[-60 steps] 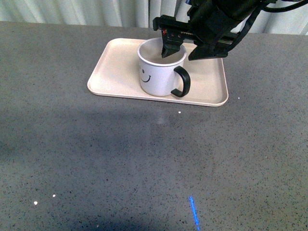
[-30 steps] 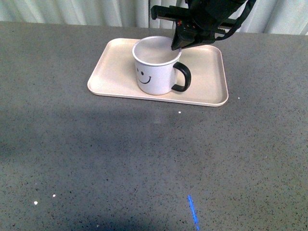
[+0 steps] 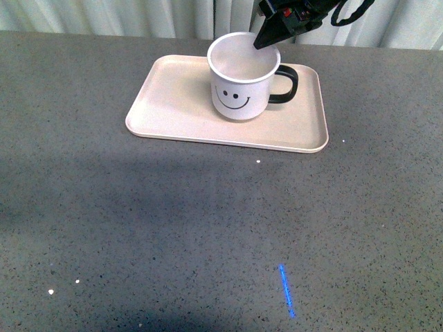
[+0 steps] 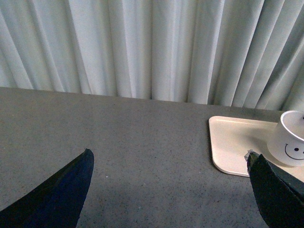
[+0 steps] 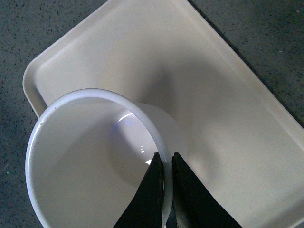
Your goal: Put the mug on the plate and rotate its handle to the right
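Note:
The white mug [image 3: 239,86] with its smiley face toward the camera is over the pink-beige plate [image 3: 173,97], tilted a little; I cannot tell whether its base rests on the plate. Its black handle [image 3: 287,83] points right. My right gripper [image 3: 266,36] comes down from the back right and is shut on the mug's far right rim. In the right wrist view the fingertips [image 5: 155,164] pinch the rim wall of the mug [image 5: 80,156] over the plate [image 5: 199,95]. My left gripper [image 4: 171,161] is open and empty, left of the plate [image 4: 232,142] and mug [image 4: 290,145].
A grey speckled table [image 3: 208,228] stretches in front of the plate. White curtains [image 4: 142,47] hang behind the table. A blue light streak [image 3: 286,290] lies on the table near the front.
The right gripper has turned the mug so the handle swung from front-right to right and the face now looks forward. The mug has shifted right and toward the back.

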`<state>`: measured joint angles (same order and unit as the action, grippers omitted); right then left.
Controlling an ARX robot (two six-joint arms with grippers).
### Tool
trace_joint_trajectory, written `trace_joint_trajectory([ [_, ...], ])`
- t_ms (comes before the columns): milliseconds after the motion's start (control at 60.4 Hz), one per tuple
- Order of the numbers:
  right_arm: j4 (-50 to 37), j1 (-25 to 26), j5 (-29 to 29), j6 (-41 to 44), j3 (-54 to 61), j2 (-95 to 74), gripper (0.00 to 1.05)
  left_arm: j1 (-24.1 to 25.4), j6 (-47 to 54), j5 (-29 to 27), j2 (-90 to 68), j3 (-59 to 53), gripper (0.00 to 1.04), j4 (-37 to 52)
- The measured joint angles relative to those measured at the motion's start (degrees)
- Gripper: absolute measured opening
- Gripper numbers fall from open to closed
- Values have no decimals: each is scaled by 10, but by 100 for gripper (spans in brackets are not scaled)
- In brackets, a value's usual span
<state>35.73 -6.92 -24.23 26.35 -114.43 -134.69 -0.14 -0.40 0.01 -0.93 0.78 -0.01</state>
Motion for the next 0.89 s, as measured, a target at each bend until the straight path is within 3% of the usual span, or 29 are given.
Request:
trace_joint_trajectory([
  [398,47,4,-36,33,-51,-31,2,0,0,0,0,0,95,0],
  [895,67,9,-33,63,-64,-46,2,0,0,0,0,0,95,0],
])
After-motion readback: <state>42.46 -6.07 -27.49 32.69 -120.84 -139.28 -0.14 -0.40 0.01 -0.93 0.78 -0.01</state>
